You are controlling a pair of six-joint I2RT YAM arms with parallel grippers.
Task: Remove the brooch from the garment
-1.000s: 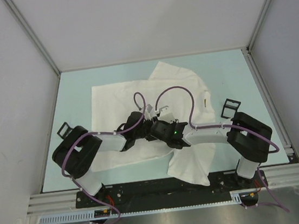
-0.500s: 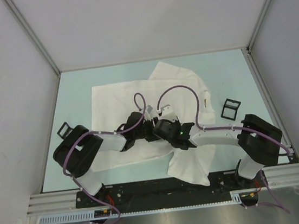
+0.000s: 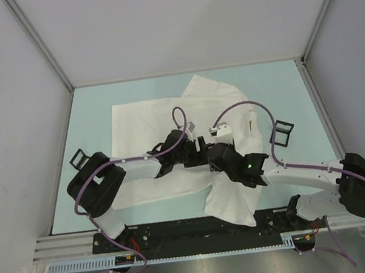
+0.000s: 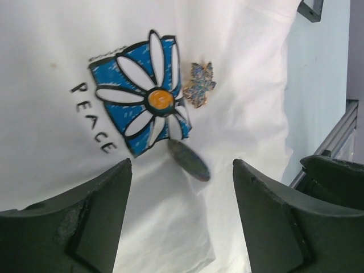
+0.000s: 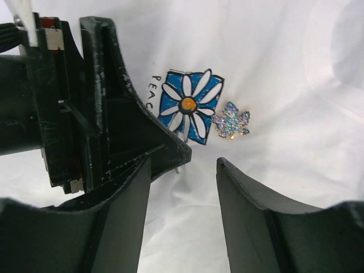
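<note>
The garment, a white T-shirt (image 3: 141,118), lies spread on the table. Its blue-and-white flower print (image 4: 145,99) shows in both wrist views. The brooch (image 4: 189,161), a small dark roundish pin, sits just below the print, tilted up from the cloth. My left gripper (image 4: 181,177) is open, its fingers either side of the brooch and a little short of it. My right gripper (image 5: 183,165) is open and empty right beside the left one, whose finger (image 5: 122,108) hides the brooch in that view. In the top view the left gripper (image 3: 194,145) and right gripper (image 3: 210,154) meet mid-shirt.
A glittery leaf-shaped ornament (image 4: 199,85) is pinned just right of the flower print, also in the right wrist view (image 5: 230,124). Two small square black frames lie on the table, one at the left (image 3: 78,158) and one at the right (image 3: 282,131). Walls enclose the table.
The right arm has swung out to the right and lifted, its gripper shifting slightly right over the shirt. The left gripper has also reached a little further right.
</note>
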